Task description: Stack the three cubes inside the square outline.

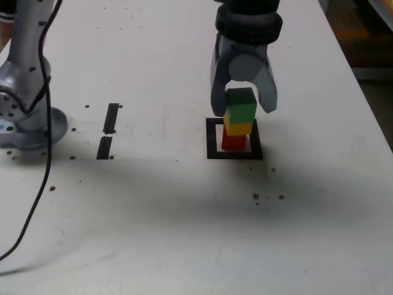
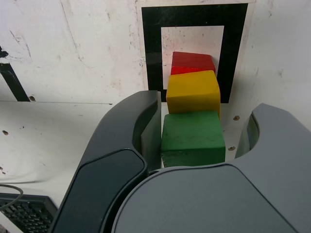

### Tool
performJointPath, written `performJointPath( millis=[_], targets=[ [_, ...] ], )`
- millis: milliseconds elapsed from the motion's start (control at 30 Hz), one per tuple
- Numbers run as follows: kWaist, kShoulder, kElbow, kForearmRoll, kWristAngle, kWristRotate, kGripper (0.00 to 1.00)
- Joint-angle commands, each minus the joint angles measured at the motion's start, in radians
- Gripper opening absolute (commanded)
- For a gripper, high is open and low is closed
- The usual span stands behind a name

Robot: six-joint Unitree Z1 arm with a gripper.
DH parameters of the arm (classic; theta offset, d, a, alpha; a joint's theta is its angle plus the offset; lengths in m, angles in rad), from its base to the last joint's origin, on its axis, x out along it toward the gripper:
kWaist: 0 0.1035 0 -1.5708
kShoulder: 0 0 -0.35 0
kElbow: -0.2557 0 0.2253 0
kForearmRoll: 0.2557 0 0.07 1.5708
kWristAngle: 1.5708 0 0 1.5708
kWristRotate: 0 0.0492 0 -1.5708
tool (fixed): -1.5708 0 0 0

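Three cubes stacked in square outline (image 1: 212, 138), centre-right of exterior frame: red cube (image 1: 233, 142) bottom, yellow cube (image 1: 237, 126) middle, green cube (image 1: 241, 102) top. Gripper (image 1: 243, 103) jaws parted, gap visible beside green. Best retreat straight up, no sideways brush; yellow sits slightly offset.

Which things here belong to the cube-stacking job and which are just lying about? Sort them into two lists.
Part of the job:
- green cube, top of the stack
- yellow cube, middle
- red cube, bottom
- square outline around the stack
- pincer, jaws either side of the green cube

Lying about:
- two short black strips
- black cable
- keyboard
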Motion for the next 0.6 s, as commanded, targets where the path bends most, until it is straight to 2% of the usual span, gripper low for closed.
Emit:
performJointPath(
  millis=[0,300,433,567],
  targets=[
    [-0.002,-0.009,0.006,-0.005,0.005,0.001,0.66],
    [0.002,-0.045,0.017,0.011,0.021,0.003,0.79],
    [0.004,-0.085,0.018,0.024,0.027,0.003,0.84],
    [0.007,-0.142,0.018,0.036,0.049,-0.002,0.89]
  ],
)
